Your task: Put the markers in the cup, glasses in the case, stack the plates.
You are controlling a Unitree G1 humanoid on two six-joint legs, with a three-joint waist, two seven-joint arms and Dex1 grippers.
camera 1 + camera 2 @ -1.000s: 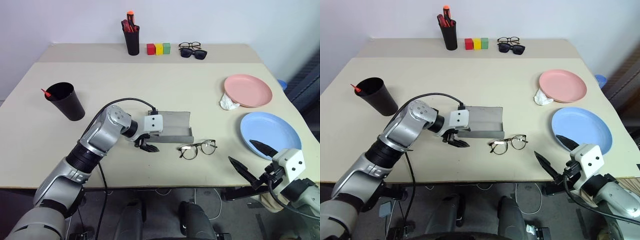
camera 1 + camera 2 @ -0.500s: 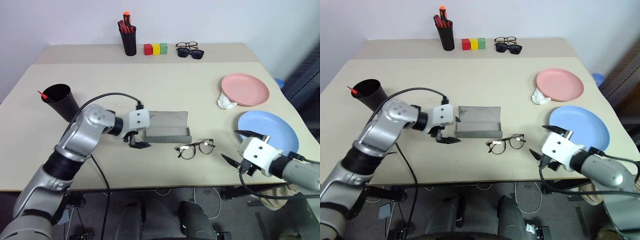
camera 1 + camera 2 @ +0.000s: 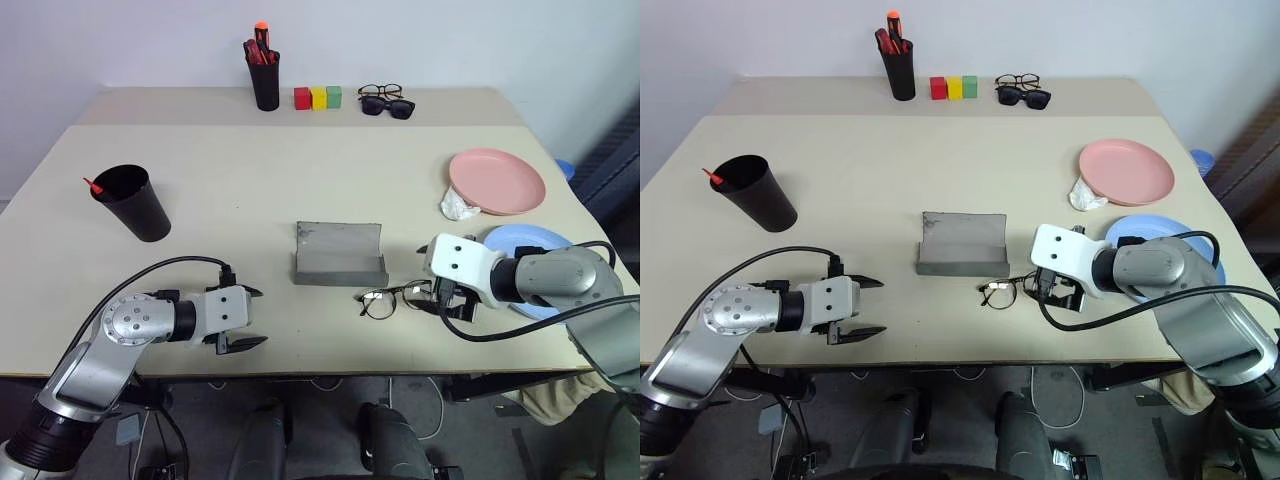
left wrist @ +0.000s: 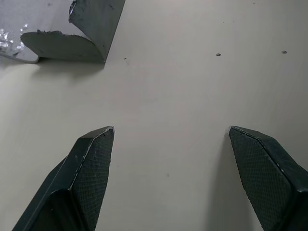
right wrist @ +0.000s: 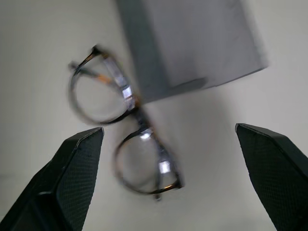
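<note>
On the left, the black cup (image 3: pixel 132 202) stands upright with 1 red marker (image 3: pixel 92 185) in it. Nearer the table's front edge, the left gripper (image 3: pixel 243 318) is spread wide and empty, having pulled back from the open grey case (image 3: pixel 338 254), leaving it ready. Just right of the case lie the tortoiseshell glasses (image 3: pixel 392 298). The right gripper (image 3: pixel 455 305), fully spread and empty, has swung in over them. Farther right, the 2 plates, pink (image 3: pixel 497 181) and blue (image 3: pixel 520 238), sit unstacked.
</note>
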